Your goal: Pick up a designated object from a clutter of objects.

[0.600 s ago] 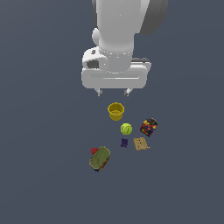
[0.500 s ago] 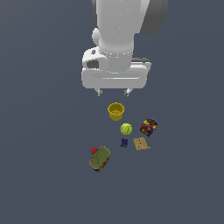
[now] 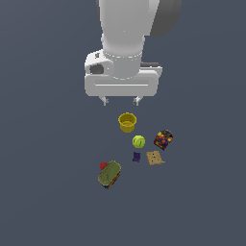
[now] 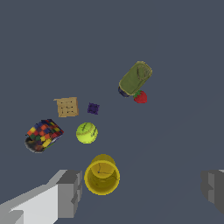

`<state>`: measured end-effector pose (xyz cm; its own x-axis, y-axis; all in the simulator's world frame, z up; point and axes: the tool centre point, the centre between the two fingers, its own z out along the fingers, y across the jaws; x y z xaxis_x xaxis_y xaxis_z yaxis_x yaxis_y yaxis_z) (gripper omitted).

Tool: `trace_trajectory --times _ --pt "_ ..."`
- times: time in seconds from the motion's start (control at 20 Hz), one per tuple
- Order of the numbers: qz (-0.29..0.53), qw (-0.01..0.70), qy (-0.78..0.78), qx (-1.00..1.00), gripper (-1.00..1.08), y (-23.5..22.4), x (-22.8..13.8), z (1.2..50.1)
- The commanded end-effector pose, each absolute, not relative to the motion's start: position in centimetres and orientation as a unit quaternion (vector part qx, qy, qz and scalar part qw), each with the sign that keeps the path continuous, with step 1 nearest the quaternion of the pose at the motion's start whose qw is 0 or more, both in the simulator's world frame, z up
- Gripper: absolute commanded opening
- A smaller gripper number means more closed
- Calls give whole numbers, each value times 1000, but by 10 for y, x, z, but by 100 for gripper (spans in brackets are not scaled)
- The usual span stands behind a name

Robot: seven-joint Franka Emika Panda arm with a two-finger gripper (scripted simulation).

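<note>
The designated object is a small flat tan square with faint dark dots, lying between the tiny purple piece and the dark speckled packet. The clutter also holds a yellow cup, a yellow-green ball and an olive-green oblong tin. My gripper hangs open high above the floor, behind the cup, with nothing between its fingers. It is well apart from the tan square.
A small red piece lies against the tin's end. All the items rest on a plain dark grey floor.
</note>
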<state>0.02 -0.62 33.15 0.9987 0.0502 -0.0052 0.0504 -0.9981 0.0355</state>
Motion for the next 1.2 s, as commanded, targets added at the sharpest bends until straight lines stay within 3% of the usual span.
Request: trace_trajectory --times 0.0,1.15 --pt "-2 18 27 999 100 -7 0 332" --pt "1 12 -114 993 100 25 25 284"
